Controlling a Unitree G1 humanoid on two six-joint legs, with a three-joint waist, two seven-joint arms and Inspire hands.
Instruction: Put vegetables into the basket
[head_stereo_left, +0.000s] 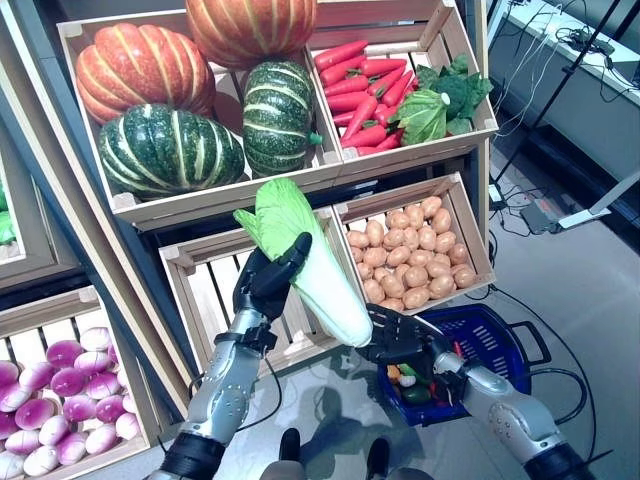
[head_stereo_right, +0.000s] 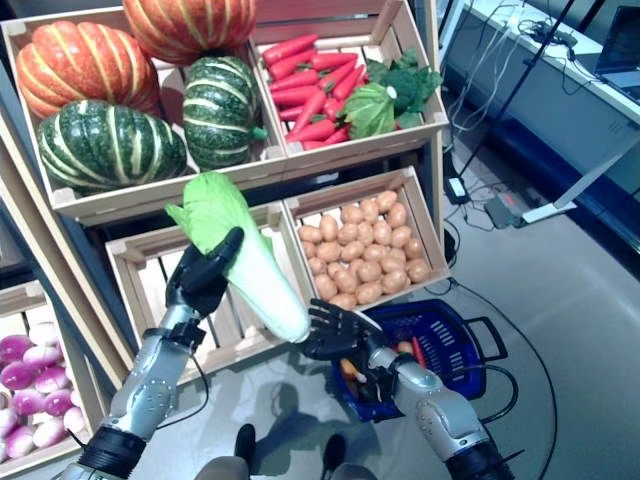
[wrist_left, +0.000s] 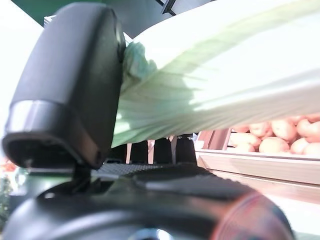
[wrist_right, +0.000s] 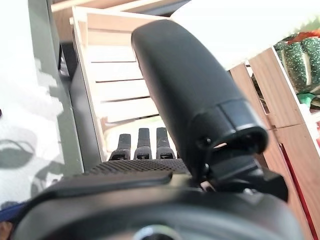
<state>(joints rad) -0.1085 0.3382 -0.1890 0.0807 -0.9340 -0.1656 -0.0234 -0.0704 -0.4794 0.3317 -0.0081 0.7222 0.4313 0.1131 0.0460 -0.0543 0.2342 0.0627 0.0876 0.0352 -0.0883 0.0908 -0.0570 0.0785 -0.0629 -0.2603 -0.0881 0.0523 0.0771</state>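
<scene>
- The napa cabbage (head_stereo_left: 305, 255) is long, with frilly green leaves at its upper end and a pale white stalk end below; it hangs tilted in the air before the empty slatted crate.
- The blue basket (head_stereo_left: 497, 345) sits on the floor below the potato crate, with a few small vegetables inside.

We face a tiered wooden display stand (head_stereo_left: 330, 178) built of slatted crates (head_stereo_left: 205, 290) and carried on a dark slanting frame (head_stereo_left: 60, 215). Beneath it we see a pale grey, glossy floor (head_stereo_left: 585, 290) that catches bright light. To the right, we make out a white desk (head_stereo_left: 560, 30) with loose cables (head_stereo_left: 520, 45) hanging down its front, a thin black pole (head_stereo_left: 555, 85) and a white base foot (head_stereo_left: 610, 205) lying on the floor.
</scene>
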